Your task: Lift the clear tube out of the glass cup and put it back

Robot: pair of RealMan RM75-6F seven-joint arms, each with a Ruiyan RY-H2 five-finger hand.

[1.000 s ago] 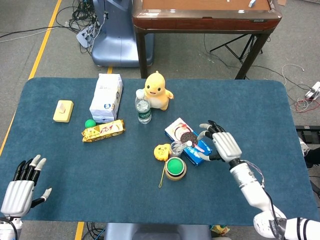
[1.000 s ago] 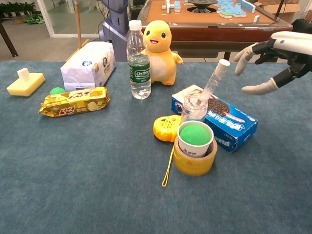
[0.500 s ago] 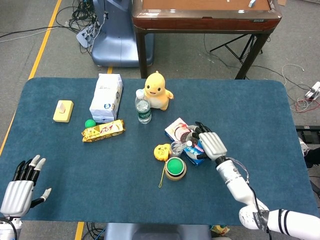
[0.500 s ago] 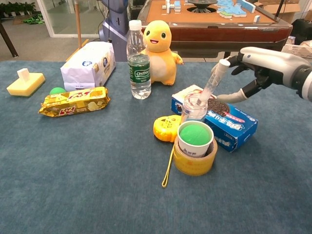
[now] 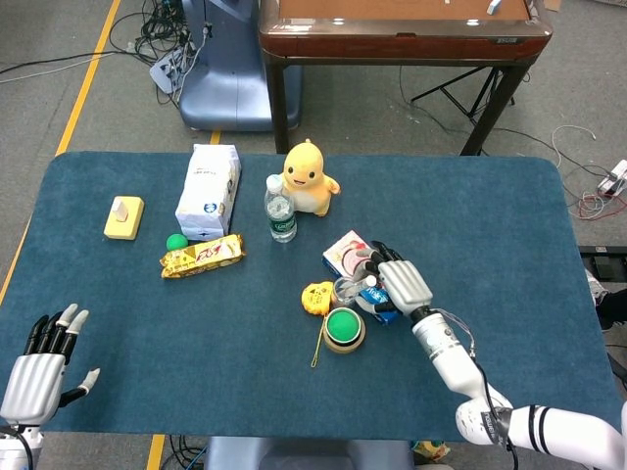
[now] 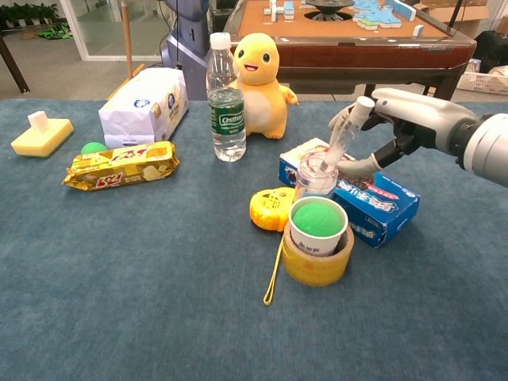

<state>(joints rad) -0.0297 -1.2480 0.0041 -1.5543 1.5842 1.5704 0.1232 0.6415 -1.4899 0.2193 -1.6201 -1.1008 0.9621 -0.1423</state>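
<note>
1. Clear tube [image 6: 343, 140]: slim, see-through, with a white cap at its upper end; stands tilted in the cup, lower end inside, capped end leaning up and to the right.
2. Glass cup [image 6: 315, 176]: small, clear, upright on the blue table cover, just behind a green-topped cup and touching a blue cookie box on its right.

right robot hand [image 5: 400, 285] reaches over the glass cup [image 5: 346, 291] beside a blue box [image 5: 355, 260].

Right robot hand [image 5: 396, 283] is at the clear tube [image 5: 369, 284]; left arm cut off.
</note>
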